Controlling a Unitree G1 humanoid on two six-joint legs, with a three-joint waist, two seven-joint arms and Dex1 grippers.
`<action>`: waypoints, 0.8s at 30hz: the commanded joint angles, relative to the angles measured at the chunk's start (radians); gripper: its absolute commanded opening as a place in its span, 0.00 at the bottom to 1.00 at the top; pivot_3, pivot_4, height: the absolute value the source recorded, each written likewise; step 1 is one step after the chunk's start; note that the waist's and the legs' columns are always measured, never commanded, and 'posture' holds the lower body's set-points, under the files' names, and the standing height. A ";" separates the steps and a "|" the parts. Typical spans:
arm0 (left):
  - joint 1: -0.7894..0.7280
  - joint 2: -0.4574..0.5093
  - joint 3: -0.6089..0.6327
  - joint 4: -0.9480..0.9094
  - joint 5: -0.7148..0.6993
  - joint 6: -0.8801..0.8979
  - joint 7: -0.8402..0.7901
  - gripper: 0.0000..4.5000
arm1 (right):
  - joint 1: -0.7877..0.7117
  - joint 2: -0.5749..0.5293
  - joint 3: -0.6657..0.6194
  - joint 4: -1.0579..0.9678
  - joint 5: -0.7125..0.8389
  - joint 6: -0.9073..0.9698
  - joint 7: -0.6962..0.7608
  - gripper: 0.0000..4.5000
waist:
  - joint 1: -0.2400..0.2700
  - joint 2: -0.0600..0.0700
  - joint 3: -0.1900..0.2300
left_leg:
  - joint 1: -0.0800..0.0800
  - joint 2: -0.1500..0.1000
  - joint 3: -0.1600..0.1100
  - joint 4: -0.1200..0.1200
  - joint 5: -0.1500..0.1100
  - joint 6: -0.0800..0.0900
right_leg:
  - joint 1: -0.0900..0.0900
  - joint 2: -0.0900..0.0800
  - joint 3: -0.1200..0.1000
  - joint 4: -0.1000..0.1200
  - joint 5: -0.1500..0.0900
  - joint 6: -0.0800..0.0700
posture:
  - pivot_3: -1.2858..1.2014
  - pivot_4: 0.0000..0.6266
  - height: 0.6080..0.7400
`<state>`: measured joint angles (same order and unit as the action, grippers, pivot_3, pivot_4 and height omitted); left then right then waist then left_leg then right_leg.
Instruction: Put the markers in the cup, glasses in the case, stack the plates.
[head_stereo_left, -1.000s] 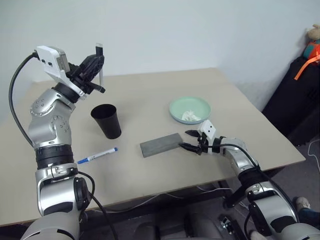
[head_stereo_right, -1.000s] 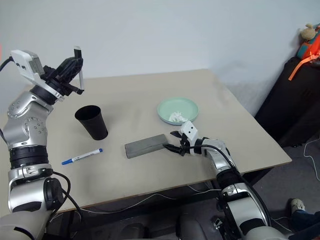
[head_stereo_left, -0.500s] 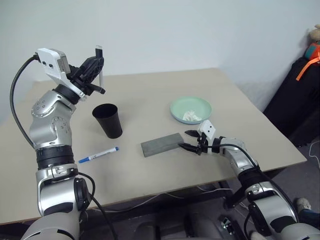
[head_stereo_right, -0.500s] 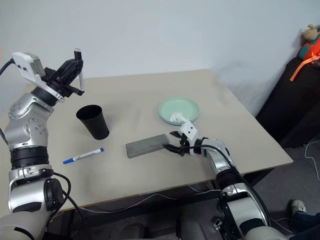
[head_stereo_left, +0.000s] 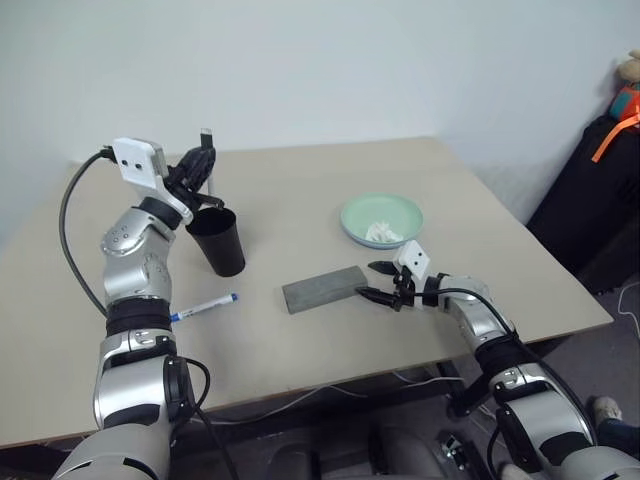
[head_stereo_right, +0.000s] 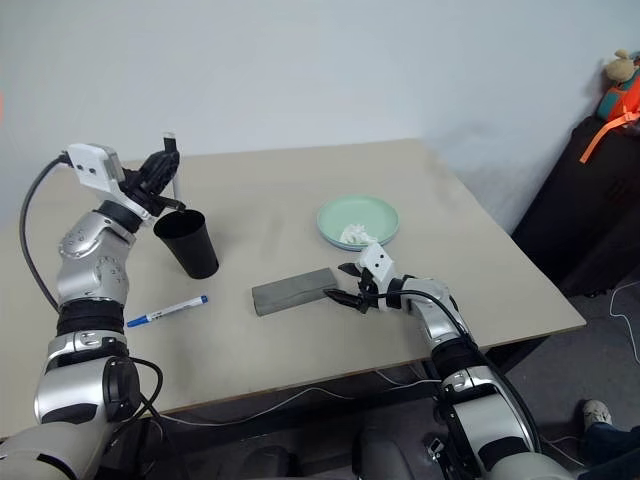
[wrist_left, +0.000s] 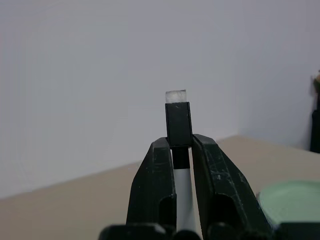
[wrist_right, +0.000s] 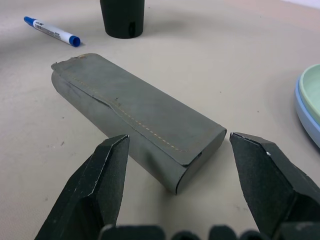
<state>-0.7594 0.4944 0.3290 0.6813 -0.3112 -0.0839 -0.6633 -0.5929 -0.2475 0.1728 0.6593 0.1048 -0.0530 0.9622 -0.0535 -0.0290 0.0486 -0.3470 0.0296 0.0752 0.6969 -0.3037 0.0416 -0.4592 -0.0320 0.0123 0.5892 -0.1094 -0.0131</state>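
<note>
Marker (wrist_left: 178, 117), slim w/ black cap end up, was pinched upright in the left claw (head_stereo_left: 203, 170), fingers (wrist_left: 152, 190) shut tight on its white barrel. Directly under that claw stood the cup (head_stereo_left: 217, 240), black tapered plastic tumbler, rim just below the marker's lower end. 2nd marker (head_stereo_left: 203, 308), white w/ blue cap & blue end, lay flat on the surface (head_stereo_left: 300, 190), below-left of the cup, apart from the left claw.

Case (wrist_right: 140, 117), long grey rectangular w/ stitched seam & rounded end, lay closed just in front of the right claw (head_stereo_left: 376, 281); its near end sat betw. the wide-spread fingers (wrist_right: 95, 185), which held nothing, not touching. Beyond that claw: plates (head_stereo_left: 380, 218), round & shallow, mint green stacked on light blue, w/ a crumpled white tissue wad (head_stereo_left: 379, 232) on top. Surface was smooth, matte beige.
</note>
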 joint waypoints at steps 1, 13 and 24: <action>-0.047 0.020 -0.002 0.007 0.003 -0.058 -0.006 0.02 | -0.021 -0.001 -0.013 -0.031 0.004 -0.013 0.001 0.77 | 0.000 0.000 0.000 | -0.001 0.000 0.000 0.000 0.000 0.000 | -0.001 0.000 0.000 0.000 0.000 0.000 | 0.52 0.00 0.85; -0.040 0.025 -0.006 0.074 0.015 -0.117 0.013 0.02 | -0.025 0.003 -0.012 -0.025 0.004 -0.016 -0.001 0.77 | 0.000 0.000 0.000 | -0.001 0.000 -0.001 0.000 0.000 0.000 | 0.000 0.000 -0.001 0.000 0.000 0.000 | 0.52 0.00 0.85; -0.025 0.013 -0.005 0.106 0.017 -0.133 0.025 0.02 | -0.022 0.001 -0.012 -0.027 0.003 -0.015 -0.001 0.77 | 0.000 0.000 0.000 | -0.001 0.000 -0.001 0.000 0.000 0.000 | -0.001 0.000 -0.001 0.000 0.000 0.000 | 0.52 0.00 0.85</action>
<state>-0.7680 0.4987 0.3219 0.7984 -0.2922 -0.1961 -0.6420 -0.5929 -0.2469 0.1727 0.6593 0.1037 -0.0530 0.9614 -0.0534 -0.0290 0.0486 -0.3479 0.0298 0.0744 0.6967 -0.3039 0.0415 -0.4599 -0.0321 0.0115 0.5892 -0.1094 -0.0129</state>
